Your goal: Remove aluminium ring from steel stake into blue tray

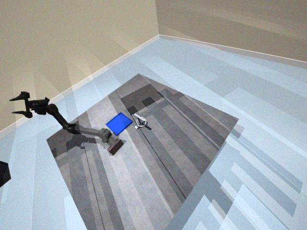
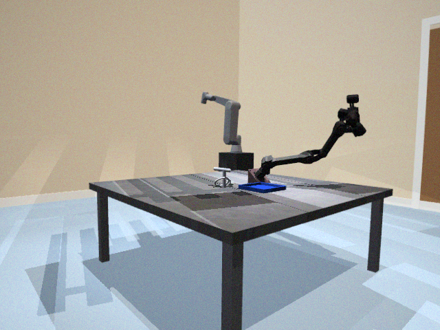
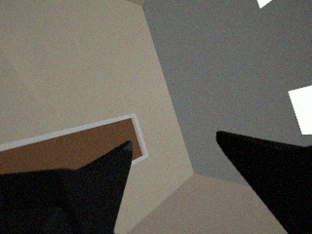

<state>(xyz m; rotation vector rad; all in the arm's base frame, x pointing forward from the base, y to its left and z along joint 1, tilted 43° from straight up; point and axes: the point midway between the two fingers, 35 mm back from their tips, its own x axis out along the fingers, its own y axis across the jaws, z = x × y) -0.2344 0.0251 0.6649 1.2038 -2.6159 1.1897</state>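
Arm stretched out, jaws released, ring on the stake

The arm [image 1: 89,131] [image 2: 291,160] is bent at the elbow, its wrist raised high. In the top view, the gripper [image 1: 10,106] [image 2: 355,113] [image 3: 174,140] is seen past the worktop's [image 1: 153,158] [image 2: 220,213] upper-left edge — fingers spread wide, nothing held. The ring [image 1: 136,122] [image 2: 215,182] is looped around the stake [image 1: 142,120] [image 2: 224,174], under its bar — beside the blue tray [image 1: 111,129] [image 2: 260,190].

Table, tray and stake: I can read no text or number on them.
Arm: I find no readable label or brand on it.
Door and walls: no sign is readable to me.
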